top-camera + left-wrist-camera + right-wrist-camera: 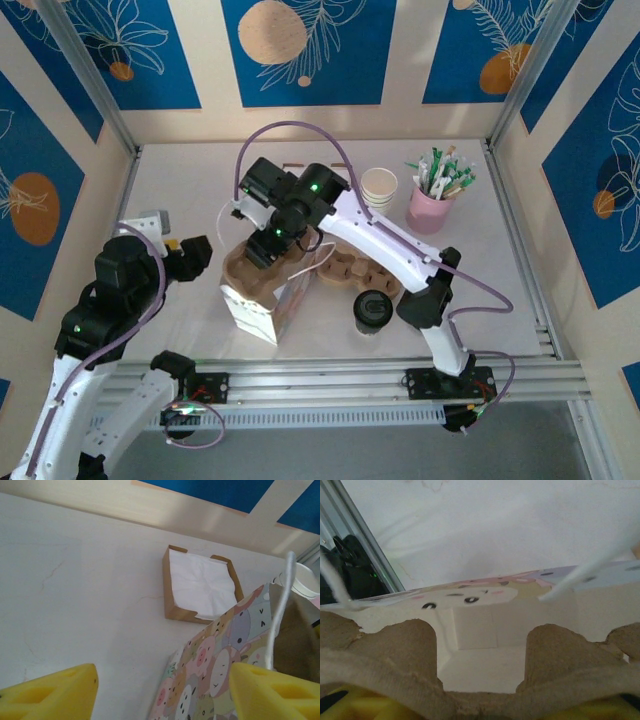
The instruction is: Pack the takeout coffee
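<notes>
top external: the takeout coffee (pixel 372 310) stands upright, black lid on.

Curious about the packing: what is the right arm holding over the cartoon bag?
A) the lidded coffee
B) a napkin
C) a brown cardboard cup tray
C: the right gripper is shut on the brown cup tray above the bag; the lidded coffee stands outside it.

The top view looks down from behind the arm bases over the whole bench (pixel 190 190). The left wrist view sits high, facing the napkin tray (pixel 200 587). The right wrist view peers closely over the pulp cup carrier (pixel 410 645). All share the cartoon-print bag (pixel 258 310) (pixel 215 680) (pixel 470 595).
</notes>
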Robot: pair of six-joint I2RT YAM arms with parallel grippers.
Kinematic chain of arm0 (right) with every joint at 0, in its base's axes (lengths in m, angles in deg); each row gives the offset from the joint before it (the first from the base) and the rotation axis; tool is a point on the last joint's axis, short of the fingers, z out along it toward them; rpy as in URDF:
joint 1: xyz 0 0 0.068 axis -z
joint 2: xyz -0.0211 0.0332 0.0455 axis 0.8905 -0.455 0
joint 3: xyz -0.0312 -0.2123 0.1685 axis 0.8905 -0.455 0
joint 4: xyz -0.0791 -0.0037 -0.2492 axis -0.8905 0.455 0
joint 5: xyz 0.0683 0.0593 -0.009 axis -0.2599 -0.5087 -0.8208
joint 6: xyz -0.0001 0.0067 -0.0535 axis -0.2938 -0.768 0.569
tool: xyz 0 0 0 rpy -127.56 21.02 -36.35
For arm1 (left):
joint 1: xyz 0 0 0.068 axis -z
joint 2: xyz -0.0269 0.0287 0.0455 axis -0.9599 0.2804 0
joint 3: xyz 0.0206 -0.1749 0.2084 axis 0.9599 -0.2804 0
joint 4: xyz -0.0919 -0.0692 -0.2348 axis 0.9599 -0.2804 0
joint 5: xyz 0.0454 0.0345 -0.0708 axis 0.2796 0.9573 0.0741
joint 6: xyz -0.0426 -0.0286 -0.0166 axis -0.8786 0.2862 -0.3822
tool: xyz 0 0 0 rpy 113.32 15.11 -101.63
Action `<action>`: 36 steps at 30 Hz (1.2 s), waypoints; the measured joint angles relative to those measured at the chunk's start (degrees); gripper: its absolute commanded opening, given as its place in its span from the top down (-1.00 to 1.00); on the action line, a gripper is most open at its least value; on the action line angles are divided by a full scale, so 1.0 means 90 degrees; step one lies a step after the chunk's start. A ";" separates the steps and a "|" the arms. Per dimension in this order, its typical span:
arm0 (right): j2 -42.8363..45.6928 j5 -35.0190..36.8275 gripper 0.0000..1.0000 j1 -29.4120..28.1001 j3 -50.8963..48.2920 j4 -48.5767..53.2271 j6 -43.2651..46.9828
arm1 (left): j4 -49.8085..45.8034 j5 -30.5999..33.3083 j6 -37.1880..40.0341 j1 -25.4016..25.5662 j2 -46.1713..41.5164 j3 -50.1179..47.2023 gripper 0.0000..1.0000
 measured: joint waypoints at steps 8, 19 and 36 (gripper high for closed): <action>-0.0029 0.0221 -0.05 -0.0085 0.0039 0.0226 0.0236 | 0.0335 -0.0425 -0.0291 0.0000 0.0007 -0.0041 -0.53; -0.0032 0.0610 -0.05 -0.0289 0.0039 0.0274 0.0469 | 0.0937 -0.1061 -0.0709 0.0000 0.0049 -0.0289 -0.56; 0.0034 0.0284 -0.04 -0.0044 -0.0384 -0.0036 0.0563 | 0.1571 -0.1622 -0.1066 0.0000 0.0413 -0.0821 0.36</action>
